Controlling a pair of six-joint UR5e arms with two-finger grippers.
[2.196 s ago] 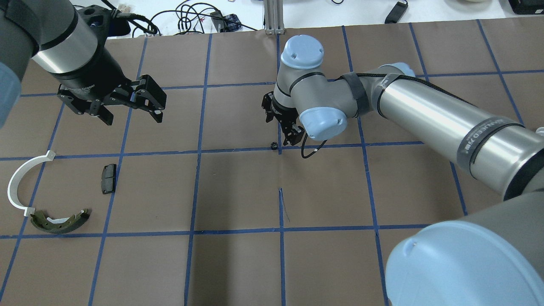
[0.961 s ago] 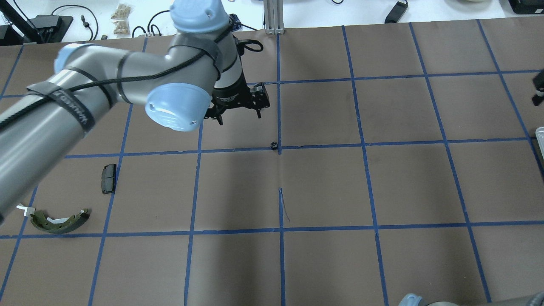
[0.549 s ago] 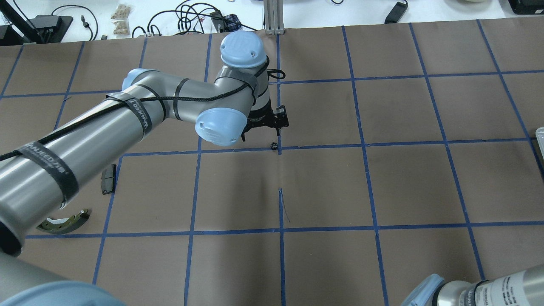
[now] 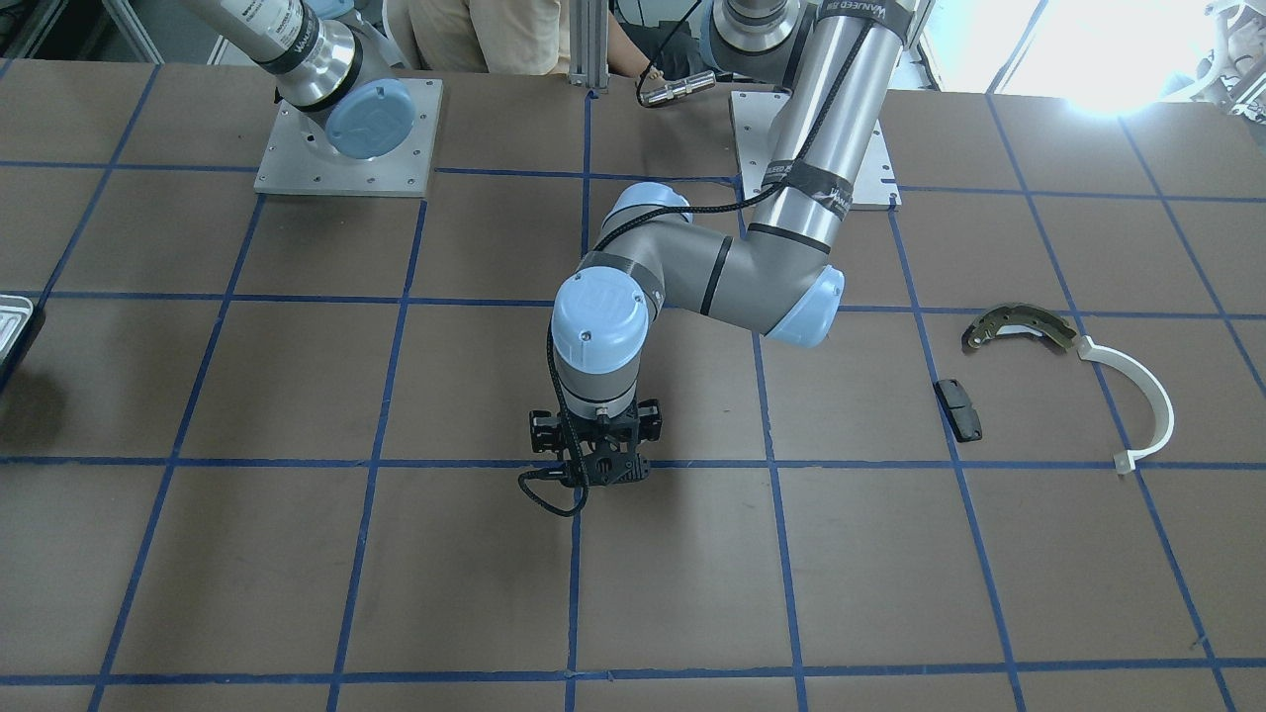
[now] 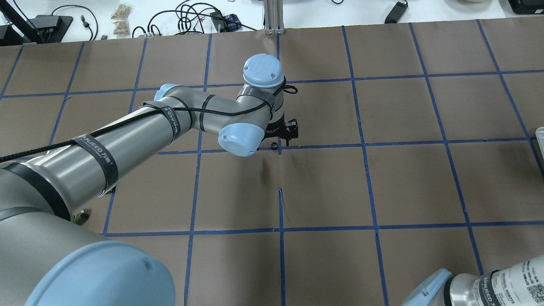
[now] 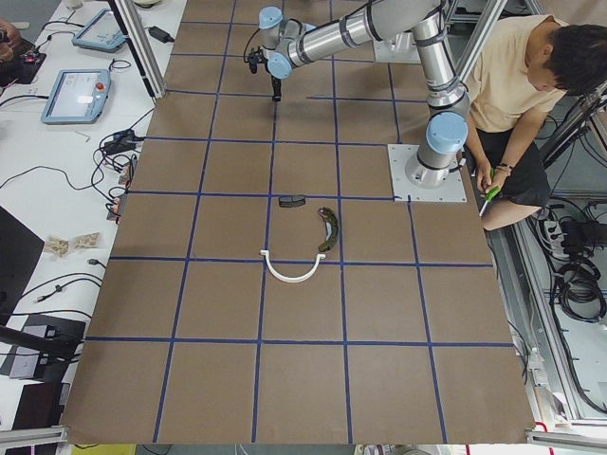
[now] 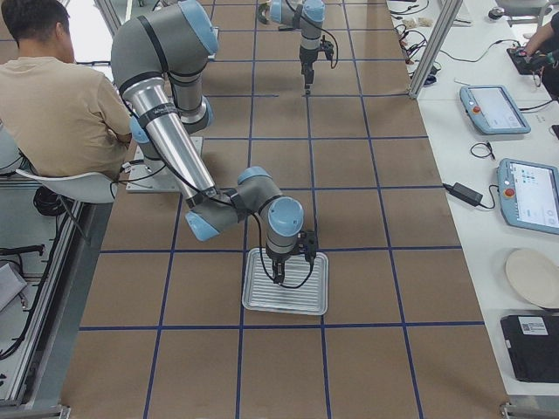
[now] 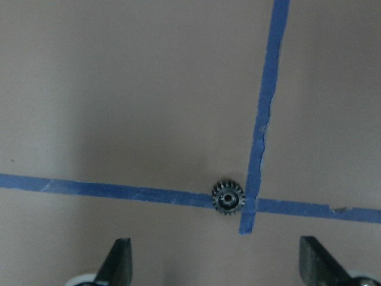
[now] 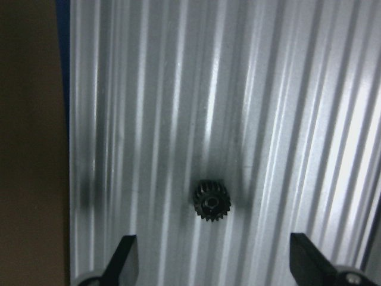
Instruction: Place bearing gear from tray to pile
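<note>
Front-facing view: left pincer points straight down over a blue tape crossing on the brown surface. Jaw spread unreadable from here. The pile lies well apart from it, toward the robot's left: brake shoe, white plastic arc, black pad. Edge of the tray sits far off on the pincer's opposite side.

Overhead view: loose bearing gear rests on the tape crossing, just beside the left pincer on its robot-ward side. Wrist housing hides the fingertips.

Exterior left view: the three pile parts lie between the camera and the left pincer, well short of it.

Exterior right view: right pincer hangs downward over the ridged tray, near the tray's middle.

Left wrist view: both fingers sit at the frame's outer edges, so the left pincer is spread wide, nothing between. The loose bearing gear lies flat, teeth visible, ahead of the gap and roughly centred on it, touching the tape corner.

Right wrist view: right pincer also spread wide and empty, fingers far apart. Tray bearing gear lies flat on the tray's ridges, ahead of the gap and about centred.
</note>
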